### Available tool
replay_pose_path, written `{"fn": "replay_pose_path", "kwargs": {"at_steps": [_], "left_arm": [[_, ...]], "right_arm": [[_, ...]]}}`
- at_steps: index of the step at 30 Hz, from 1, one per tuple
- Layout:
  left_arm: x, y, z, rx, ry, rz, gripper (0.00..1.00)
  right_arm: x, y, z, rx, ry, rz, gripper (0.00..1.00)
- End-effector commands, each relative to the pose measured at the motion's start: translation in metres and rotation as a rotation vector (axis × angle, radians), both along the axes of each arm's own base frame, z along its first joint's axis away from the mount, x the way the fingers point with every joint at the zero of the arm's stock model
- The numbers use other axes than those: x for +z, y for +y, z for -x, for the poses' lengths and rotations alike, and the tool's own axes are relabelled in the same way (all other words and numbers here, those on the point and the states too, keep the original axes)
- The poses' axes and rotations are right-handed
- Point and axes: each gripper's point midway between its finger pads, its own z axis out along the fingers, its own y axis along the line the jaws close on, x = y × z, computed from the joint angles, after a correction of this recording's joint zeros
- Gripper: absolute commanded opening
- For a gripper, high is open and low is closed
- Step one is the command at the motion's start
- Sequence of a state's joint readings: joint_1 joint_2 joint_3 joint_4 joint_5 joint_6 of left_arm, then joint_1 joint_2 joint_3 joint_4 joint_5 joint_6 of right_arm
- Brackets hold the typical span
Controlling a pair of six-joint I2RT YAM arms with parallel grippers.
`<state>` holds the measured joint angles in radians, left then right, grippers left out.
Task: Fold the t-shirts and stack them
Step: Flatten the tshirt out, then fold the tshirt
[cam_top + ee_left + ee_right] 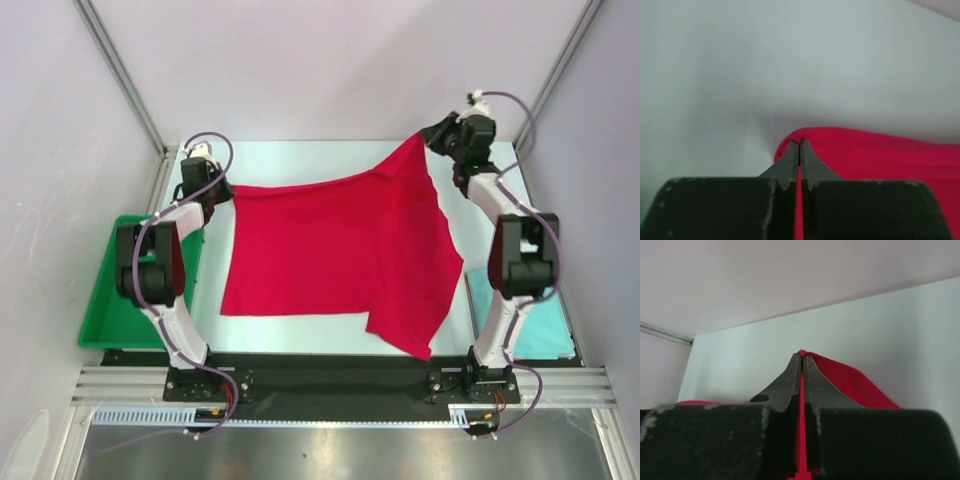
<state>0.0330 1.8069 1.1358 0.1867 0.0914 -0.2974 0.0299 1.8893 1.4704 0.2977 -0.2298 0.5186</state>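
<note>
The bright red t-shirt [335, 255] is spread over the middle of the table. My left gripper [222, 190] is shut on its far left corner, low at the table; in the left wrist view [799, 143] red cloth [880, 155] is pinched between the jaws. My right gripper [430, 140] is shut on the far right corner and holds it raised, so the cloth peaks there; the right wrist view [803, 357] shows red cloth [850, 382] between the jaws. The pale teal folded t-shirt [540, 320] lies at the near right, partly behind my right arm.
A green plastic tray [110, 300] stands on the table's near left corner beside my left arm. Metal frame posts [120, 75] rise at the back corners, with grey walls behind. The shirt's near right corner [415, 345] hangs toward the front edge.
</note>
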Motion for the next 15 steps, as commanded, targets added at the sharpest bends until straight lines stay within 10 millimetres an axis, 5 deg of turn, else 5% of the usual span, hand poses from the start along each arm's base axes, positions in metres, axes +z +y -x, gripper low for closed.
{"fn": "replay_pose_path", "kwargs": {"at_steps": [1, 8, 15], "left_arm": [[0.037, 0.000, -0.051, -0.060, -0.147, 0.053, 0.00], [0.013, 0.008, -0.062, -0.033, -0.084, 0.095, 0.00], [-0.005, 0.009, -0.049, -0.018, 0.022, 0.136, 0.00]], "right_arm": [[0.019, 0.008, -0.034, 0.040, -0.079, 0.008, 0.00], [-0.019, 0.011, -0.049, 0.030, 0.055, -0.033, 0.00], [-0.041, 0.002, -0.022, -0.006, 0.245, -0.065, 0.00]]}}
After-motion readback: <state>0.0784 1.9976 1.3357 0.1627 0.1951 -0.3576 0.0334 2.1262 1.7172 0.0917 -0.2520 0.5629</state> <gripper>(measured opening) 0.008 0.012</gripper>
